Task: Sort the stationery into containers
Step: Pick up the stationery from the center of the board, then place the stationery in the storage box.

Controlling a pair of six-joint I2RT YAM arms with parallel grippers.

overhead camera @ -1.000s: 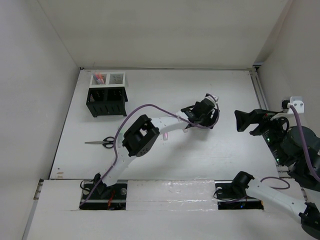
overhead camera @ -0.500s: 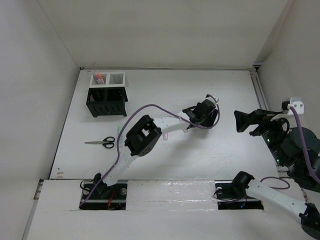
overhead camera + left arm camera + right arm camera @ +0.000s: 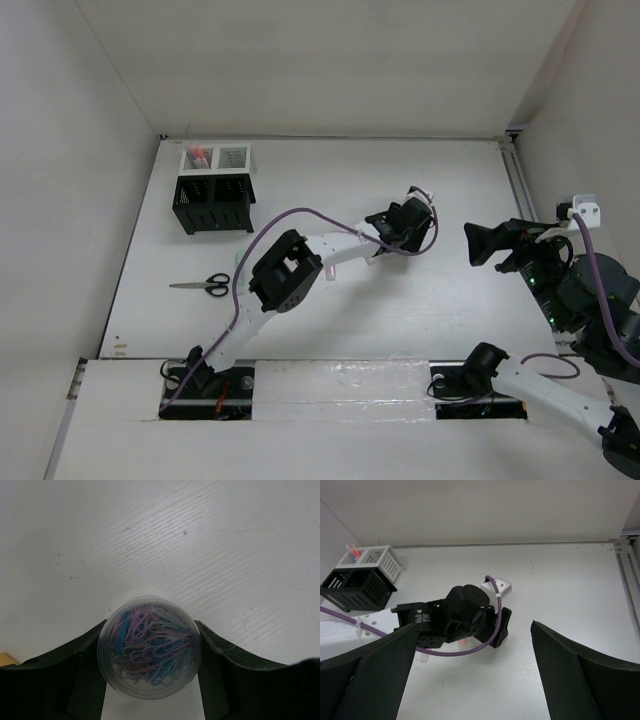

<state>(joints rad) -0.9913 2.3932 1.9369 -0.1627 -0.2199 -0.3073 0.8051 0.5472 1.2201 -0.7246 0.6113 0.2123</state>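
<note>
A small round clear tub [image 3: 149,647] packed with blue, purple and pink paper clips rests on the white table. My left gripper [image 3: 150,656] is shut on it, a black finger pressed to each side. From above, that gripper [image 3: 410,225] is mid-table, right of centre, and hides the tub. My right gripper [image 3: 480,243] stands wide open and empty to its right, seen looking at the left wrist between its fingers [image 3: 474,630]. Black-handled scissors [image 3: 205,285] lie at the left. The black organiser [image 3: 212,203] stands in front of the white organiser [image 3: 217,157], which holds red pens [image 3: 198,155].
White walls close in the table at the back and both sides. A metal rail [image 3: 520,180] runs along the right edge, with a white block [image 3: 583,208] on the right arm beside it. The left arm's purple cable [image 3: 300,212] arcs over the middle.
The left jaws have narrowed onto the round tub, and that wrist has edged slightly. The right gripper has drifted a little to the left, still open.
</note>
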